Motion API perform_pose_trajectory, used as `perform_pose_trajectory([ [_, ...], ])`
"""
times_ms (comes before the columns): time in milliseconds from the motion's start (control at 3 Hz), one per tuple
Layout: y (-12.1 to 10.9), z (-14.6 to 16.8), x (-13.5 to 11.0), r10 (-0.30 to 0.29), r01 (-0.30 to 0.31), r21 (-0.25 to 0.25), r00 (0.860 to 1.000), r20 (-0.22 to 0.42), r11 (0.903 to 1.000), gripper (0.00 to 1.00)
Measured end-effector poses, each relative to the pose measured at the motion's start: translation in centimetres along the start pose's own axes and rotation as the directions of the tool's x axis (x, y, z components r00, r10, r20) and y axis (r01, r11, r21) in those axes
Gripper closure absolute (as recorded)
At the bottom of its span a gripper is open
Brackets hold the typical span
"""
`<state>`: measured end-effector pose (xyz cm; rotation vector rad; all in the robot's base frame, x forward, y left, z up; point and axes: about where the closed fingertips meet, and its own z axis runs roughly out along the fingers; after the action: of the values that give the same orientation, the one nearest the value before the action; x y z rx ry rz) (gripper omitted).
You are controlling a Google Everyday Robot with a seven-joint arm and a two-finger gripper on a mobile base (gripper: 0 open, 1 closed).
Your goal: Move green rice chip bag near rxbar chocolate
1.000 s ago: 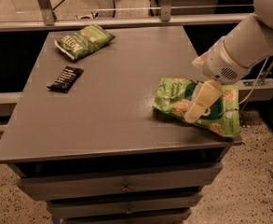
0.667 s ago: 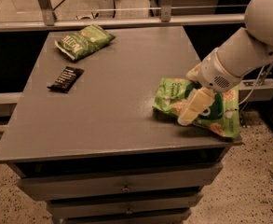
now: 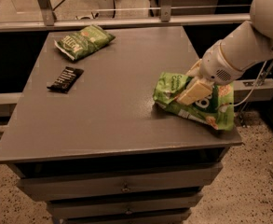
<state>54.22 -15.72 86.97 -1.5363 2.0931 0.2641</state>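
my pincer on bright green crinkly bag, grip state unclear; small black bar wrapper well apart across grey surface.

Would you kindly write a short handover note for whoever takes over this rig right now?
Claw: down on the green rice chip bag, on the right of the camera view; grip not confirmed.
Green rice chip bag: lying on the table near its front right corner.
Rxbar chocolate: flat on the table's left side, far from the bag.
Done: claw is at the bag.
Left: secure the bag, carry it across, set it beside the bar. The duller green bag at back left is not the target.
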Motion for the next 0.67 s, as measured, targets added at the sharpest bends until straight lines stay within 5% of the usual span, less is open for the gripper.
perform_pose_trajectory([
  [333,-1.33,-3.23,-1.82,-0.038,0.036,0.063,0.999,0.034,0.9974,0.9],
  [667,-1.37,-3.33,-2.01,-0.041,0.038,0.066,0.999,0.035,0.9971,1.0],
])
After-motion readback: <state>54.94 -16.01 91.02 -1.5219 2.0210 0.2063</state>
